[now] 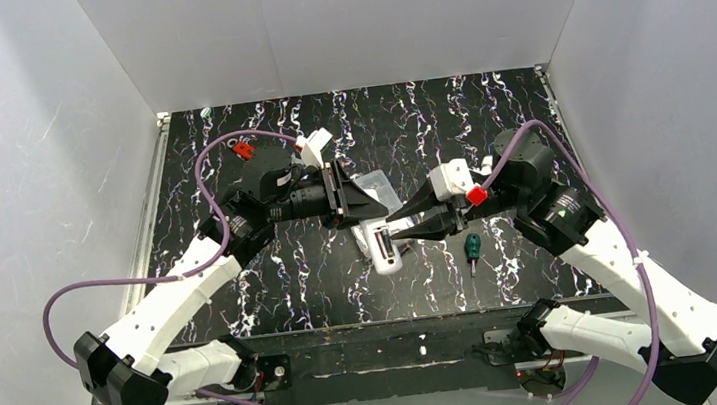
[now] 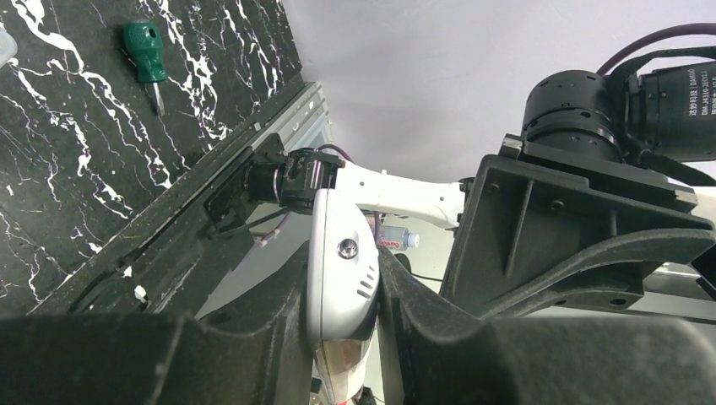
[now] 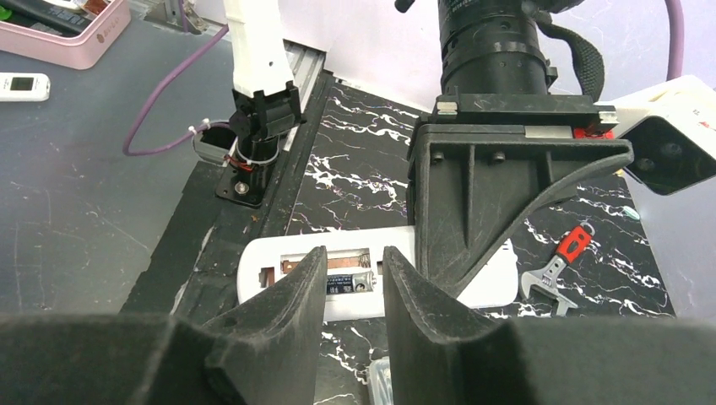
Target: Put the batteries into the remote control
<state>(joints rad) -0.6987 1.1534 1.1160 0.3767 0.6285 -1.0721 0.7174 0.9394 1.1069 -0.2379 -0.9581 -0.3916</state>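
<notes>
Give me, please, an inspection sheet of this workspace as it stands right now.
Surface: black marbled table, white-veined.
Job's things: remote control, battery bay open, one battery lying in it.
Clutter: green screwdriver, red-handled wrench, clear box.
Grippers: left pincer shut on the remote control; right pincer open at the battery bay, contact with the battery unclear.
Cables: purple cables loop along both arms.
Surroundings: white walls on three sides; pink case beyond the table.
</notes>
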